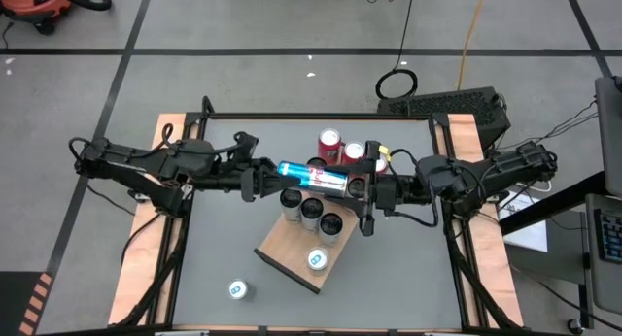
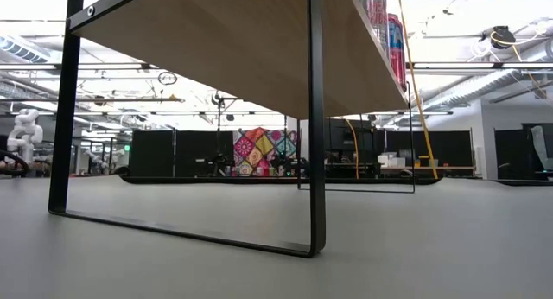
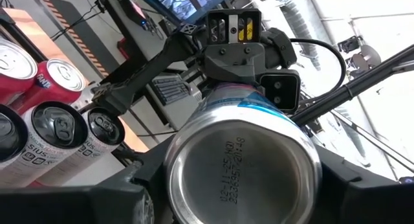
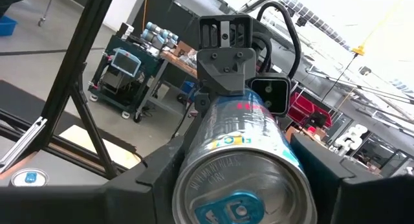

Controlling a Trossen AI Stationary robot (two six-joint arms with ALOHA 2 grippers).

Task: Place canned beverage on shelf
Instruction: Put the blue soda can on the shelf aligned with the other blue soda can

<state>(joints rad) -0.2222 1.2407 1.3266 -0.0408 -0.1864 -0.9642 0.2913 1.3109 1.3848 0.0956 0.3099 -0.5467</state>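
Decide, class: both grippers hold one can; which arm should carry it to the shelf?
Probably the left. The blue can lies level between left gripper and right gripper; bare shelf board lies on the left arm's side.

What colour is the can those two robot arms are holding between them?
The can is mostly blue and silver with a red patch, seen best in the high view.

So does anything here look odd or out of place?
Yes: a slim blue-and-silver drink can hangs sideways in the air, gripped at both ends by the left gripper and right gripper. A small white-topped can also stands alone on the grey tabletop, off the light-brown wooden shelf.
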